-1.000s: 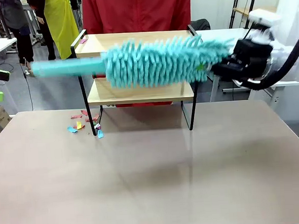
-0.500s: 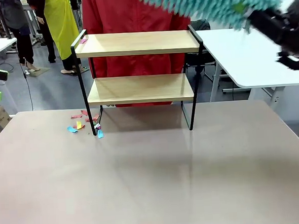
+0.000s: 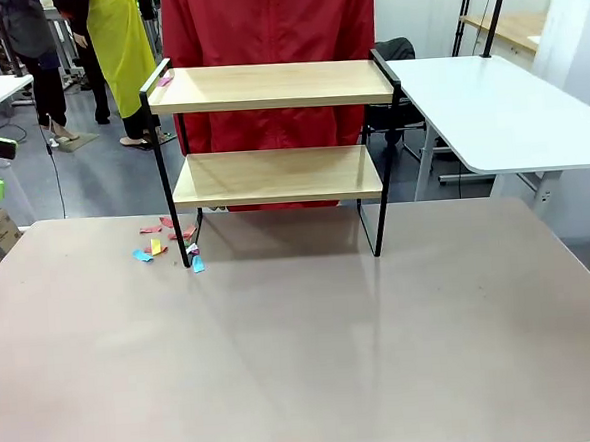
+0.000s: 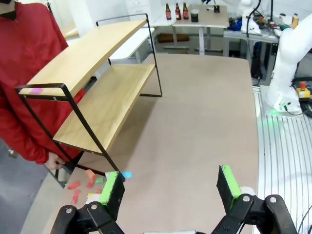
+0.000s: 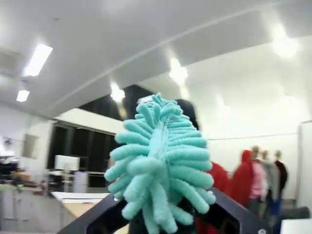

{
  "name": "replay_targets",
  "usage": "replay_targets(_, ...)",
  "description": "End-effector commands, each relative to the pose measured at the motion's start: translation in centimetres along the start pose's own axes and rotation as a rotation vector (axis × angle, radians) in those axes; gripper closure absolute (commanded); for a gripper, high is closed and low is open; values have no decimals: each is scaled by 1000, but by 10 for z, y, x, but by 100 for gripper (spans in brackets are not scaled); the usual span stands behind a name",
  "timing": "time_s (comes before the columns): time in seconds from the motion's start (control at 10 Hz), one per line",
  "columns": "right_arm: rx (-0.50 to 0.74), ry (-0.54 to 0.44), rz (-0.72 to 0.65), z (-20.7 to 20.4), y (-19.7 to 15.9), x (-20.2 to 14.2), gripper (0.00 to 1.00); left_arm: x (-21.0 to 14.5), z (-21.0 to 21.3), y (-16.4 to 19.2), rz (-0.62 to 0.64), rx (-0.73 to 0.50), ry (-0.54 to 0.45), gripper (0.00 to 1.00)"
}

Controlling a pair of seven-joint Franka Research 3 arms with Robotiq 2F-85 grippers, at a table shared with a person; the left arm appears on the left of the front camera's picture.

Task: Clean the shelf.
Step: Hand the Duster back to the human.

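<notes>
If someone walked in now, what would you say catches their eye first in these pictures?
Probably the fluffy teal chenille duster, gripped in the right claw and pointing at the ceiling. Next comes the two-tier shelf of light wooden boards in a black metal frame at the table's far edge, with colourful paper scraps by its left foot. The left claw hangs open above the table.

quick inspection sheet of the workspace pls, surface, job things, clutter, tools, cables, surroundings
surface: table bare in the near part
job's things: shelf upright at the far edge, both boards bare apart from a small pink scrap at one corner of the top board; teal duster
clutter: coloured paper scraps on the table by the shelf's leg
grippers: left tool open, holding nothing; right tool shut on the duster
cables: a thin black one hanging by the desk at the far left
surroundings: person in red behind the shelf; white side table
</notes>
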State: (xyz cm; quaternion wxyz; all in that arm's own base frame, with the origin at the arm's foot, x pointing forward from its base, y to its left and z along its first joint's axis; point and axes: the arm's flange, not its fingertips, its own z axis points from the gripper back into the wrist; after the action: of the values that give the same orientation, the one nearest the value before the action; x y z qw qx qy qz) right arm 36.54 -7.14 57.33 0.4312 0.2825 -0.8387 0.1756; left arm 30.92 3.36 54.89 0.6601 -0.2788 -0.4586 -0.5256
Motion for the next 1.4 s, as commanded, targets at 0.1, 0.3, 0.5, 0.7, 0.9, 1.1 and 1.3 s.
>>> replay_targets(0.1, -194, 5, -19, 36, 22, -14, 85, 1, -2, 2, -23, 0, -27, 0)
replay_targets(0.3, -276, 57, -78, 50, 5, -34, 85, 1, -2, 2, -23, 0, -27, 0)
replay_targets(0.5, -353, 133, -148, 69, -7, -66, 85, 1, -2, 2, -23, 0, -27, 0)
replay_targets(0.7, -414, 200, -201, 92, -9, -94, 85, 1, -2, 2, -23, 0, -27, 0)
replay_targets(0.9, -463, 260, -235, 111, -5, -120, 85, 1, -2, 2, -23, 0, -27, 0)
replay_targets(1.1, -492, 306, -275, 125, 1, -140, 85, 1, -2, 2, -23, 0, -27, 0)
replay_targets(1.3, -500, 331, -287, 128, 4, -148, 85, 1, -2, 2, -23, 0, -27, 0)
